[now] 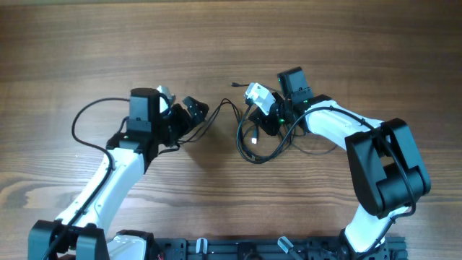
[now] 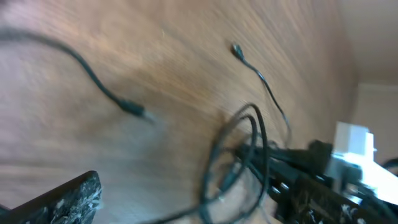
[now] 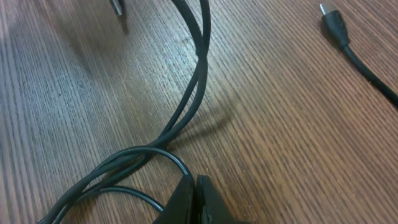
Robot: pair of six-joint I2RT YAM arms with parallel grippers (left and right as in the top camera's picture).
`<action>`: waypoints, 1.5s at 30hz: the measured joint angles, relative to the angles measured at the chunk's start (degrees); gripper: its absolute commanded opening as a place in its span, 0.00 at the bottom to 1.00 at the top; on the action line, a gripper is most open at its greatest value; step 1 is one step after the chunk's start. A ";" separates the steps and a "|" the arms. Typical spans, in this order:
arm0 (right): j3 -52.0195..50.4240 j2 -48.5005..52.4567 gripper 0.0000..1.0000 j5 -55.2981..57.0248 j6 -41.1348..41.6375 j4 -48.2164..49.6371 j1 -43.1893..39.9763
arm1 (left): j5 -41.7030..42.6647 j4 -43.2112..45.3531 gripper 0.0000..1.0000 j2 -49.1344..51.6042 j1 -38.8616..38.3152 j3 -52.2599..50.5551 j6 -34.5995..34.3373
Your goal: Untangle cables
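Observation:
Thin black cables (image 1: 247, 148) lie looped in the middle of the wooden table, one strand (image 1: 220, 110) running left toward my left gripper (image 1: 193, 115). That gripper stands open just left of the bunch; both fingers show in the left wrist view, with nothing held. Loops (image 2: 252, 140) and two loose plug ends (image 2: 134, 111) (image 2: 236, 50) lie ahead of it. My right gripper (image 3: 194, 180) is shut at the bunch's right side. A thin cable loop (image 3: 168, 155) meets its fingertips at the seam. Thicker strands (image 3: 193, 93) run away from it.
A separate plug end (image 3: 336, 25) lies on the bare wood beyond the right gripper. The left arm's own thick black cable (image 1: 79, 123) arcs out at the far left. Both arm bases stand at the near table edge.

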 measured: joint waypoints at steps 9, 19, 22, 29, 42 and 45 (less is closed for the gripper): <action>0.00 0.00 0.04 0.00 0.02 -0.13 0.00 | -5.03 4.63 1.00 0.02 -2.84 0.00 19.98; 0.00 0.00 0.04 0.02 0.04 -0.13 0.00 | -6.62 5.18 0.74 3.76 -11.72 0.00 34.47; 0.00 0.00 0.04 0.02 0.20 -0.15 0.02 | -7.76 6.47 0.60 7.61 -12.07 0.00 35.30; 0.00 0.00 0.04 -0.76 4.61 0.35 0.00 | -8.96 9.84 0.04 11.72 -12.07 -0.02 35.69; 0.13 -21.66 0.04 -3.91 21.29 -0.63 -4.28 | -12.37 0.28 0.04 11.72 -2.97 -0.02 18.38; 0.44 -28.72 0.38 -4.15 21.86 -3.23 -4.50 | -12.13 0.39 0.04 11.72 0.83 -0.02 14.88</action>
